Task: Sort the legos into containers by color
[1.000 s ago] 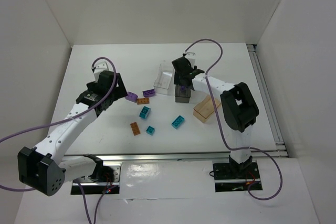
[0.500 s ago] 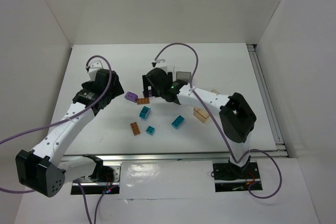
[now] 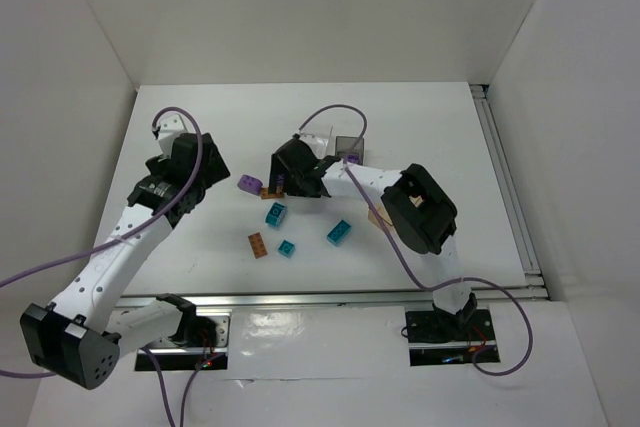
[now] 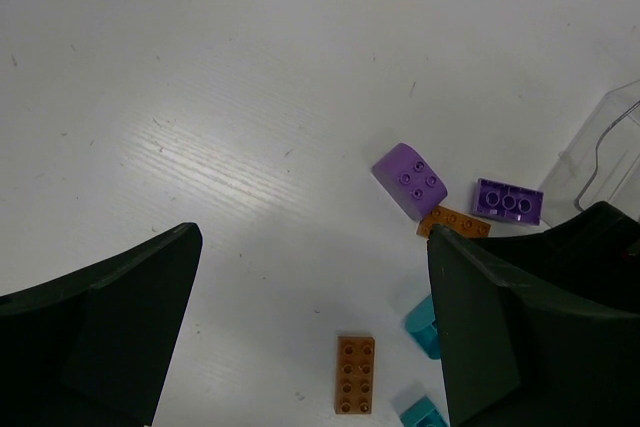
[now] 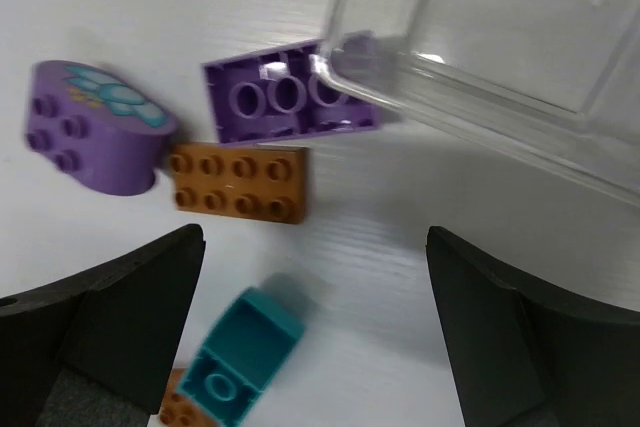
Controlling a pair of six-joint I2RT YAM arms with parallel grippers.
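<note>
Loose legos lie mid-table: a rounded purple brick (image 3: 248,184) (image 5: 95,127), a flat purple one (image 5: 285,97) (image 4: 508,201), an orange plate (image 5: 240,182) (image 3: 270,192), another orange plate (image 3: 258,245) (image 4: 355,374), and three teal bricks (image 3: 276,213) (image 3: 339,233) (image 3: 287,248). The flat purple brick touches the clear container (image 5: 500,67) (image 4: 610,147). A dark container (image 3: 348,146) stands to the right of it. My right gripper (image 3: 290,175) (image 5: 315,237) hovers open over the purple and orange bricks, empty. Left of the bricks, my left gripper (image 3: 200,185) (image 4: 312,237) is open and empty.
Only a sliver of the tan container (image 3: 375,213) shows under my right forearm. White walls enclose the table on three sides. A metal rail (image 3: 505,177) runs along the right edge.
My right gripper opened and swung left from the dark container to above the purple and orange bricks. My left arm drew back a little to the left.
</note>
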